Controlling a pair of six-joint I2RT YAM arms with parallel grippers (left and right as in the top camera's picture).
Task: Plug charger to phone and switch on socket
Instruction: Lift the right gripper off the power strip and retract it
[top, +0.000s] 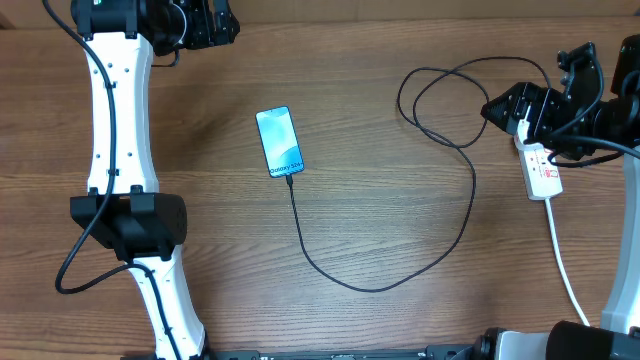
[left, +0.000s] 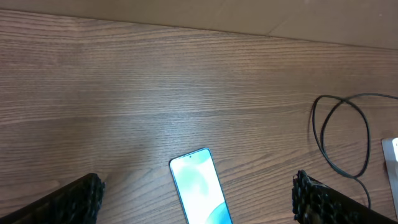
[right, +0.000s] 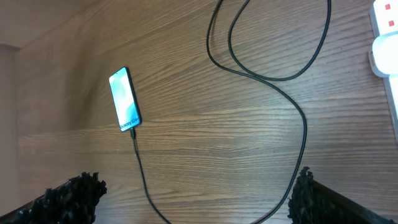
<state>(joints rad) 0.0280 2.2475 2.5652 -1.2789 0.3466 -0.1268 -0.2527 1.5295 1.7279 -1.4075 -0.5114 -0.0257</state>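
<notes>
The phone lies face up in the middle of the table with its light blue screen lit. The charger's thin black cable has its tip at the phone's lower end; it curves right and loops up toward the socket, a white power strip with red markings. Its plug is hidden under my right gripper, which is open and empty above the strip's far end. My left gripper is open and empty, beyond and slightly left of the phone. The left wrist view shows the phone, the right wrist view the phone, cable and strip.
The strip's thick white cord runs down toward the table's front right edge. The left arm's white links stretch along the left side. A cable loop shows in the left wrist view.
</notes>
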